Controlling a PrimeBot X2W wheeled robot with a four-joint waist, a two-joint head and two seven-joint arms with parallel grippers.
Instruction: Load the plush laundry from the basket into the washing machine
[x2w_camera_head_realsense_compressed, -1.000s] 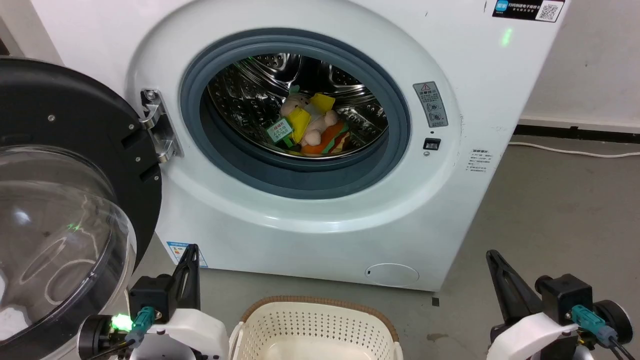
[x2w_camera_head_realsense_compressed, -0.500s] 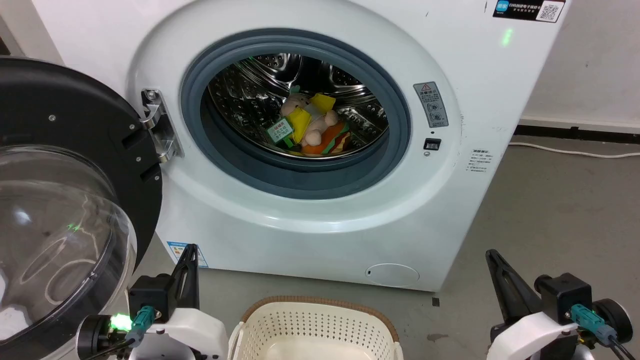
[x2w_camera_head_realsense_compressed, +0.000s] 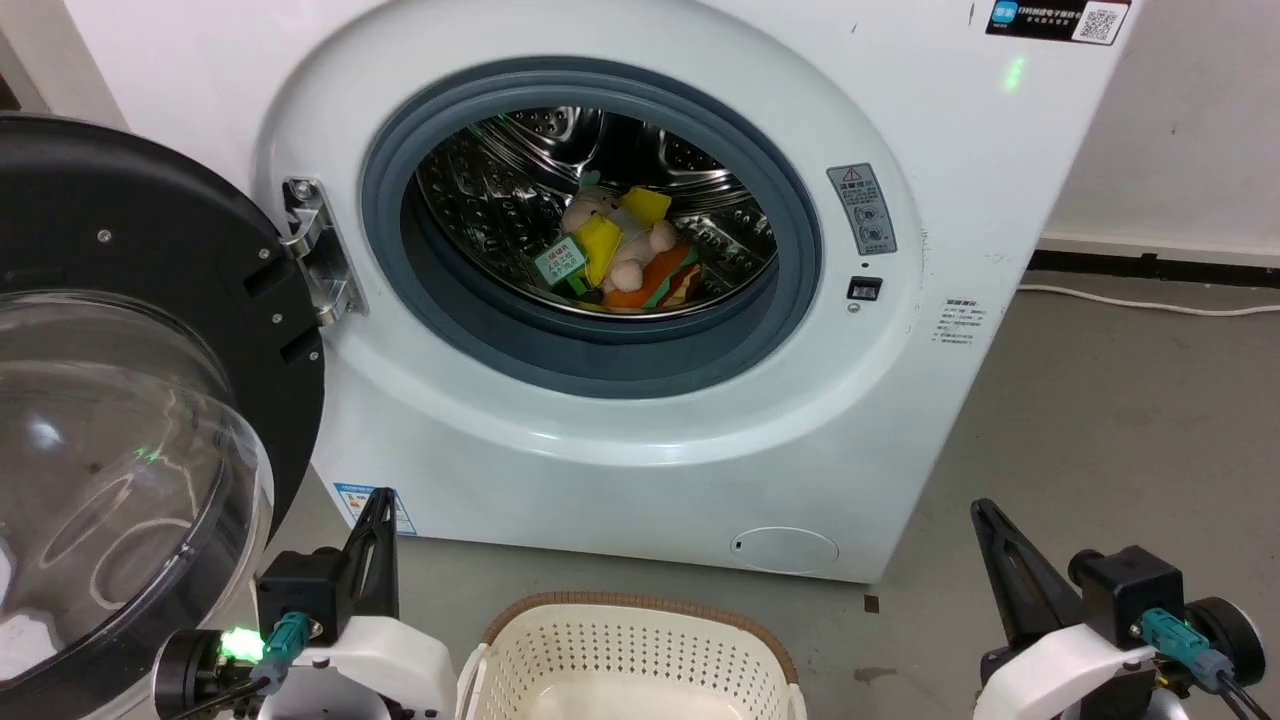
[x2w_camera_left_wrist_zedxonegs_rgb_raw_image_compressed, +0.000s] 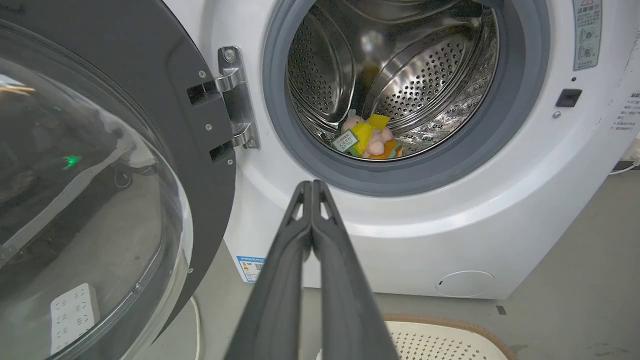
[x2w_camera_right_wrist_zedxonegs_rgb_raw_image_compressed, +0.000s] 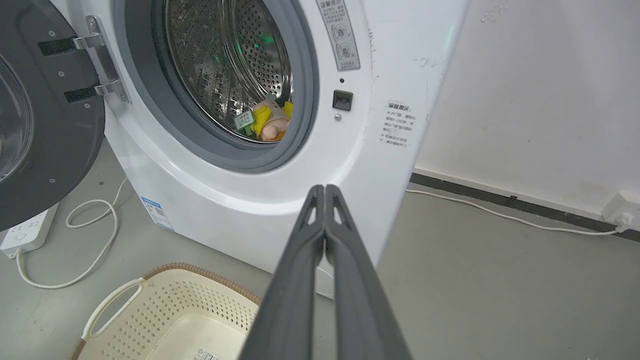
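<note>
Inside the shiny steel drum (x2w_camera_head_realsense_compressed: 500, 190), the pink-yellow plush bundle (x2w_camera_head_realsense_compressed: 620, 255) lies well beyond left gripper (x2w_camera_left_wrist_zedxonegs_rgb_raw_image_compressed: 311, 184) and right gripper (x2w_camera_right_wrist_zedxonegs_rgb_raw_image_compressed: 325, 187), both pinched closed, seemingly empty.

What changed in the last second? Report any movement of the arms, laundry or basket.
Nothing visibly changed. The plush laundry still lies inside the washing machine, whose door stays swung open. The basket sits on the floor in front as before. Both arms' jaws remain shut and empty, low on either side of the basket.
</note>
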